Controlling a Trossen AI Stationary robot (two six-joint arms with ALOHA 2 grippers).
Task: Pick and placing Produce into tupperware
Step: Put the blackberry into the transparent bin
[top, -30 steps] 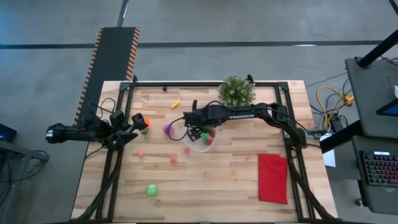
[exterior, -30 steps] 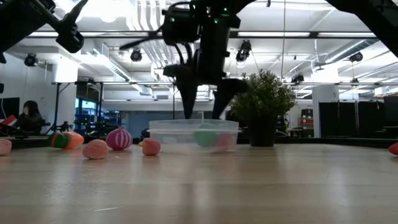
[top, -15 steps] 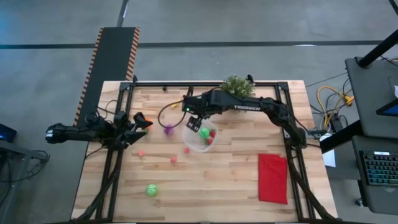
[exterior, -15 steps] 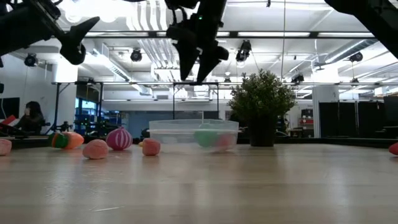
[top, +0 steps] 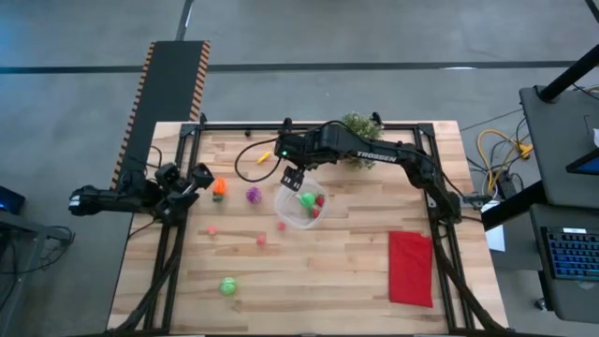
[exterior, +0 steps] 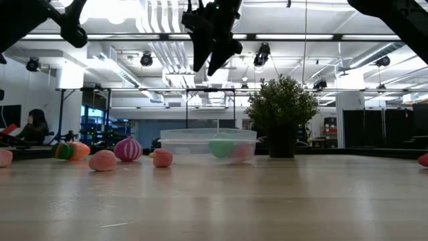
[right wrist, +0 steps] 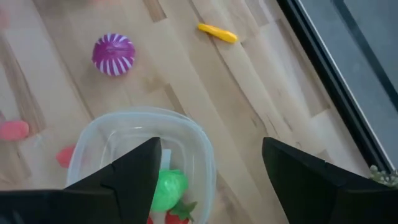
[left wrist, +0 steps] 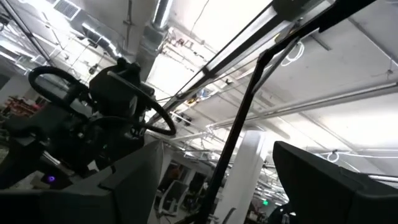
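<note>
The tupperware [top: 301, 209] is a clear rounded square tub mid-table, with a green piece [top: 307, 198] and two red pieces [top: 319, 200] resting on its bottom. My right gripper [top: 292, 174] hangs open above the tub's far-left rim; its wrist view looks down on the tub [right wrist: 140, 155]. Loose produce lies on the wood: a purple piece [top: 252, 195], an orange one [top: 218, 187], a yellow one [top: 265, 155], small pink ones [top: 280, 225] and a green ball [top: 227, 285]. My left gripper [top: 195, 178] is open, raised near the left edge, just left of the orange piece.
A bushy potted plant [top: 360, 126] stands at the far edge, partly under my right arm. A flat red cloth [top: 410, 268] lies near the right corner. Bare wood stretches along the near side between the green ball and the cloth.
My right gripper has risen out of the tub, still open, and shifted toward the table's far-left, leaving the green and red pieces inside. My left gripper has drawn back a little toward the left edge, away from the orange piece.
</note>
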